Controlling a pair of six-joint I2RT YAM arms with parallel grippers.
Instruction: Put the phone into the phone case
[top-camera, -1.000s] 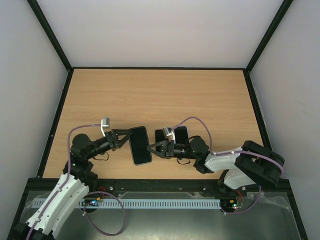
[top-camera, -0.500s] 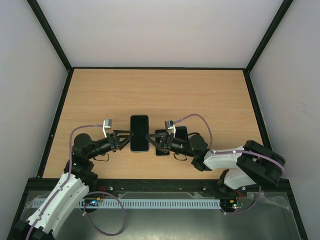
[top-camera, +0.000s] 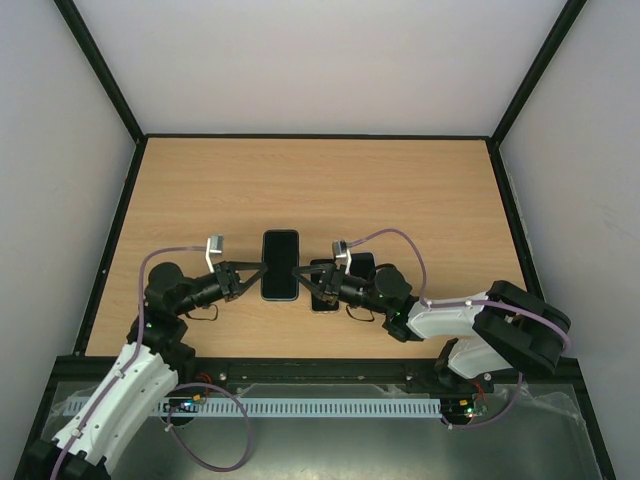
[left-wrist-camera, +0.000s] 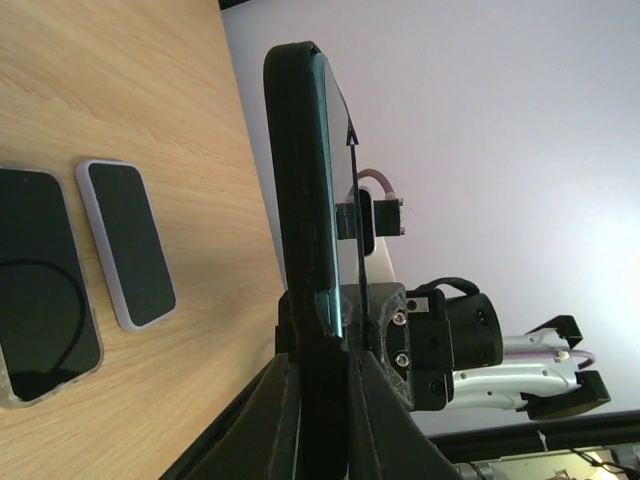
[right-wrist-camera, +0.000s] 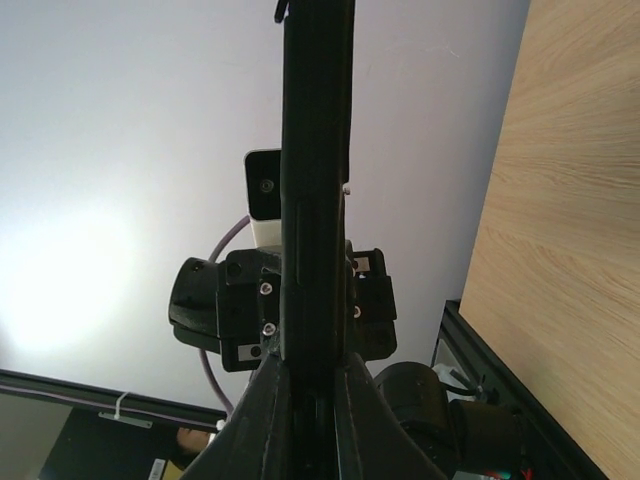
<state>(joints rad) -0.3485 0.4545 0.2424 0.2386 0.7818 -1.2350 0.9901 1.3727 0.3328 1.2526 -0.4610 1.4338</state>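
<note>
A dark phone is held off the wooden table, screen up, between my two grippers. In the left wrist view it is edge-on: a black case with the phone's teal-edged front set in it. My left gripper is shut on its left edge, with the jaws clamped on the case. My right gripper is shut on its right edge. In the right wrist view the black edge runs up from the closed jaws.
Two more flat dark devices lie on the table under my right arm. The left wrist view shows them as a lavender-rimmed one and a clear-rimmed one. Pale walls edge the table.
The phone has gone from tilted and nearer the front edge to straight and slightly farther back. Both grippers now hold its sides; little has moved in the last half second.
</note>
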